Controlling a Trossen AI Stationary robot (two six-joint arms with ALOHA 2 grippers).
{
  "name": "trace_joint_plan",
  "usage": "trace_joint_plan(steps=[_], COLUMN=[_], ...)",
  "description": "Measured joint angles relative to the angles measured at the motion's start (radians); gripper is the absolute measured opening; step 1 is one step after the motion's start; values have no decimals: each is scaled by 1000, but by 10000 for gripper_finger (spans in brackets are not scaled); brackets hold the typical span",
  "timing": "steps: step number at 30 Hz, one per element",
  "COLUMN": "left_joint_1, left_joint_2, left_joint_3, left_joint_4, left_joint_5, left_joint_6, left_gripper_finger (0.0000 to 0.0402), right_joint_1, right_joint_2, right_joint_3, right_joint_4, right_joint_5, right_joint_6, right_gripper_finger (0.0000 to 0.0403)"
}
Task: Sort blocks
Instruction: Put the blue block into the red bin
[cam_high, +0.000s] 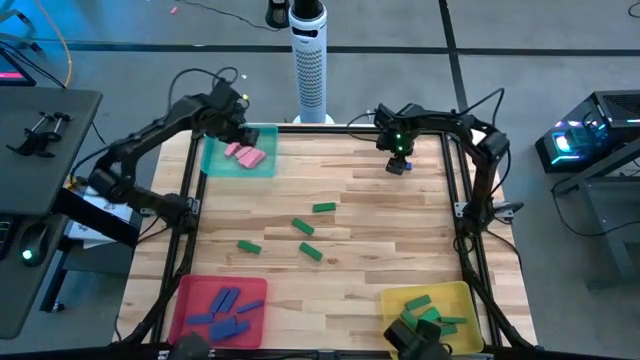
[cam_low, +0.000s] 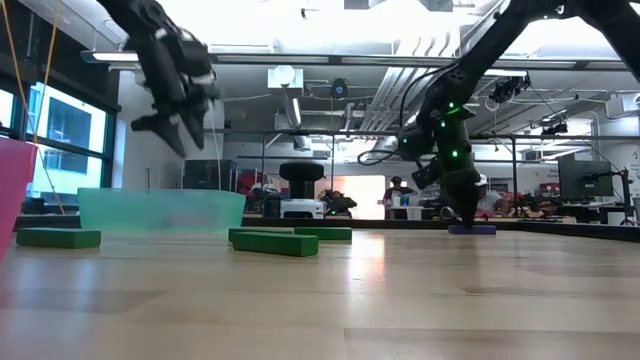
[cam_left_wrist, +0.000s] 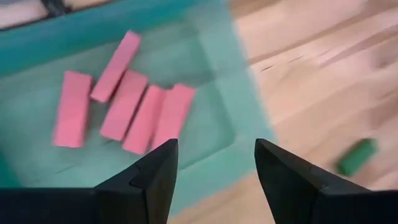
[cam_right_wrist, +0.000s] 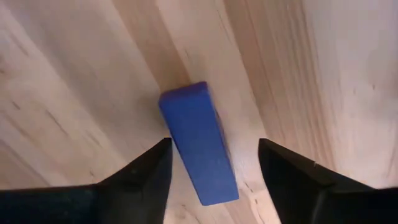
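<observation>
Left gripper (cam_left_wrist: 211, 177) spread empty above teal tray (cam_left_wrist: 217, 168) of pink blocks (cam_left_wrist: 124, 106); right gripper (cam_right_wrist: 211, 180) parted astride blue block (cam_right_wrist: 198, 140), not clamped.

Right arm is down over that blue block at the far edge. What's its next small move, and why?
Probably close the right gripper on the blue block. The right wrist view shows the block lying on the wooden table between the open fingers, one on each side, not yet pinched. Meanwhile the left gripper hangs open over the teal tray, holding nothing.
</observation>
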Motion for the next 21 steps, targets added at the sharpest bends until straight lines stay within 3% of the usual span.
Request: trace_joint_plan(steps=[7, 12, 17, 21], left_joint_1=[-75, -134, -179, -201], left_joint_2=[-191, -290, -347, -364], left_joint_3=[1, 1, 1, 1], left_joint_4=[77, 150, 201, 219], left_joint_5=[33, 32, 30, 30], left_joint_6=[-67, -123, -142, -143], left_gripper_finger=[199, 199, 199, 199], right_joint_1=[36, 88, 127, 153], right_joint_2=[18, 18, 16, 16], right_joint_3=[0, 4, 36, 81], right_joint_4=[0, -15, -56, -98], right_joint_5=[126, 184, 120, 2], right_joint_6=[47, 58, 79, 108], right_gripper_finger=[81, 35, 23, 3])
